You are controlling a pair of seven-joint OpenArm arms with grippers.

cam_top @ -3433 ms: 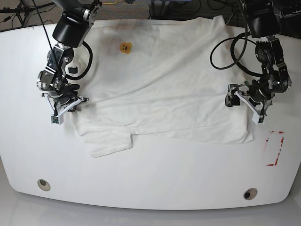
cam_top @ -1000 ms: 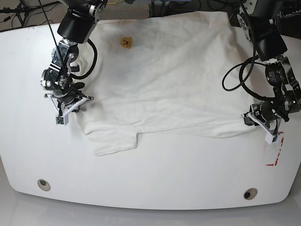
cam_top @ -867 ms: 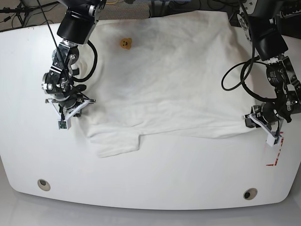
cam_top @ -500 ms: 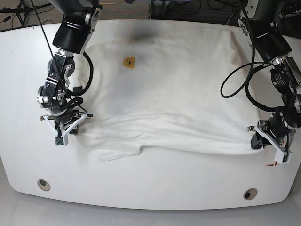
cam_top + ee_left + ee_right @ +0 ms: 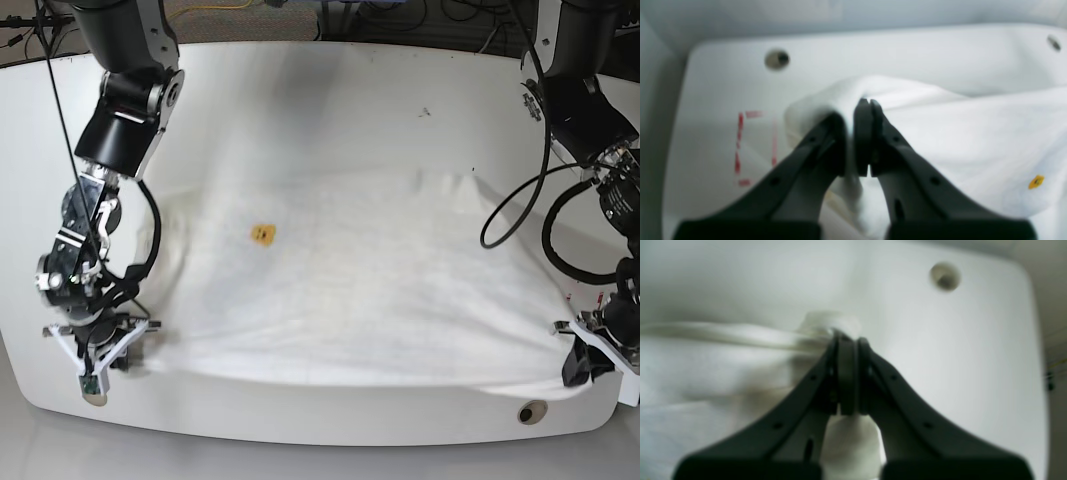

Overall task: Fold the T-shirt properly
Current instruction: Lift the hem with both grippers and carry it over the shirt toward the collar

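The white T-shirt (image 5: pixel 380 290) lies spread across the front half of the table, with its yellow-orange emblem (image 5: pixel 263 234) left of centre. My right gripper (image 5: pixel 100 355) sits at the shirt's front left corner, and the right wrist view shows it (image 5: pixel 847 339) shut on a bunched fold of the cloth (image 5: pixel 830 323). At the front right corner my left gripper (image 5: pixel 590 355) is shut on the shirt's edge. In the left wrist view it (image 5: pixel 863 105) pinches white fabric (image 5: pixel 940 133), and the emblem (image 5: pixel 1036 181) shows at the far right.
The white table (image 5: pixel 350 100) is bare behind the shirt. A round hole (image 5: pixel 531 411) sits near the front right edge, just ahead of the hem. A red dashed rectangle (image 5: pixel 755 146) is marked on the table beside my left gripper. Cables hang from both arms.
Both grippers have dragged the T-shirt from the back of the table toward the front edge. The emblem slid forward with it, and the hem now lies close to the front edge.
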